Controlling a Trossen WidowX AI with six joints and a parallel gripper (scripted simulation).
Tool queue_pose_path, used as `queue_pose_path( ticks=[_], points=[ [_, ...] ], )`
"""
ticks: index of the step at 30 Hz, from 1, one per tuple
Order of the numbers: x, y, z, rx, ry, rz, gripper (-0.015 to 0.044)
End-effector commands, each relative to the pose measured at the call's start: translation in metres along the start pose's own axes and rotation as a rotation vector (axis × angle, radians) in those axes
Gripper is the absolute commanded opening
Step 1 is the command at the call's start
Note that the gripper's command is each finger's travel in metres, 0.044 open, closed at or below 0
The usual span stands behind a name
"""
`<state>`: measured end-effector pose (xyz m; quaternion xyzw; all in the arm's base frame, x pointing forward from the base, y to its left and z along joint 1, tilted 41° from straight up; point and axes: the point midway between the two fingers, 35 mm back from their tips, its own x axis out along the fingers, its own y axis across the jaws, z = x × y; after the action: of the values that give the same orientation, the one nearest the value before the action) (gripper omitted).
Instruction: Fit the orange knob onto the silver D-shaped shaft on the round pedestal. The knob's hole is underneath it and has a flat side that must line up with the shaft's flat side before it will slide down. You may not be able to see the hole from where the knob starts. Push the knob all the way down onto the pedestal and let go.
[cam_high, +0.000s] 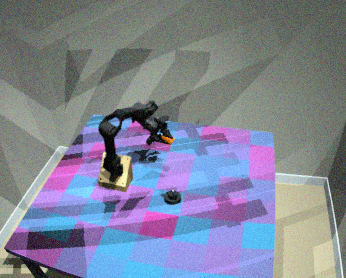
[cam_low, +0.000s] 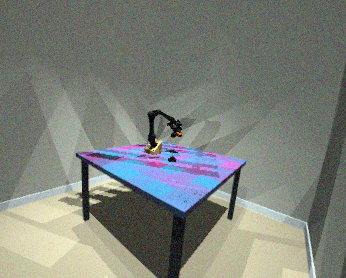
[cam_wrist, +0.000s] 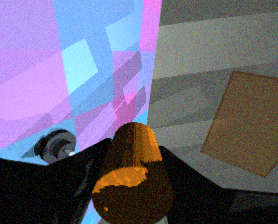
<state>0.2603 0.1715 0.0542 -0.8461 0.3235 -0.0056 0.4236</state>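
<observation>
While the black hand (cam_high: 167, 136) (cam_low: 177, 133) (cam_wrist: 134, 146) grips a tapered orange knob (cam_high: 168, 140) (cam_low: 179, 134) (cam_wrist: 135, 155), round dark pedestal (cam_high: 172, 198) (cam_low: 172, 159) (cam_wrist: 54, 142), patchwork-coloured tabletop (cam_high: 200, 240) (cam_low: 150, 175) (cam_wrist: 30, 85)

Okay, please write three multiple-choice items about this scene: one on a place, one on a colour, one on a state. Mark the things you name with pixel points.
1. Where is the knob (cam_high: 167, 140) (cam_low: 179, 134) (cam_wrist: 132, 175)?
A) on the pedestal
B) in the gripper
C) on the floor

2. What colour is the knob?
A) orange
B) green
C) white

3. How is the shaft (cam_wrist: 69, 153)?
A) capped by the knob
B) lying on its own
C) bare, on the pedestal (cam_high: 172, 200) (cam_low: 172, 159) (cam_wrist: 49, 149)

1 B: the fingers flank it.
2 A: its lit parts show orange.
3 C: the wrist view shows nothing over its tip.
</observation>
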Motion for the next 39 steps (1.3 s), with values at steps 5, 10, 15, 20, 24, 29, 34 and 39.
queue_pose_path(
  ticks=[5, 10, 15, 20, 24, 29, 34, 39],
  points=[
    [0.0, -0.001, 0.0, 0.004, 0.0, 0.001, 0.0],
    [0.0, -0.001, 0.0, 0.004, 0.0, 0.001, 0.0],
    [0.0, -0.001, 0.0, 0.004, 0.0, 0.001, 0.0],
    [0.0, -0.001, 0.0, 0.004, 0.0, 0.001, 0.0],
    [0.0, -0.001, 0.0, 0.004, 0.0, 0.001, 0.0],
    [0.003, 0.003, 0.0, 0.01, -0.002, 0.016, 0.0],
    [0.01, 0.009, 0.0, 0.011, -0.003, 0.12, 0.0],
    [0.018, 0.016, 0.0, 0.012, -0.003, 0.254, 0.0]
  ],
)
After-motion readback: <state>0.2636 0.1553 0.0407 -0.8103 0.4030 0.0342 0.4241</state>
